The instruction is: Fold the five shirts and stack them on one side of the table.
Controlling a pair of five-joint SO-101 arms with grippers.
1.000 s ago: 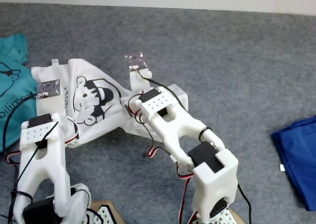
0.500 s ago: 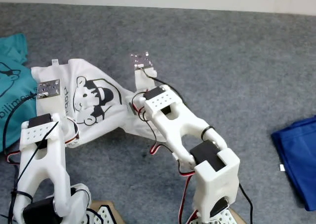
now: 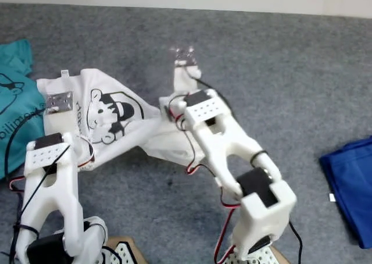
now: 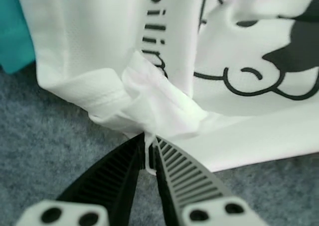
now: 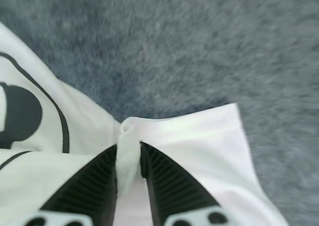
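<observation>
Left jaws nipped almost closed on a bunched fold of the white shirt (image 4: 99,37), and right jaws clamped tight over another folded white edge. The two grips sit well apart, likely so the cloth can be drawn taut and spread flat for folding. The shirt lies rumpled, print up, on the grey surface (image 3: 279,72), just beside the teal shirt (image 3: 14,95). The blue shirt (image 3: 351,188) lies well apart.
</observation>
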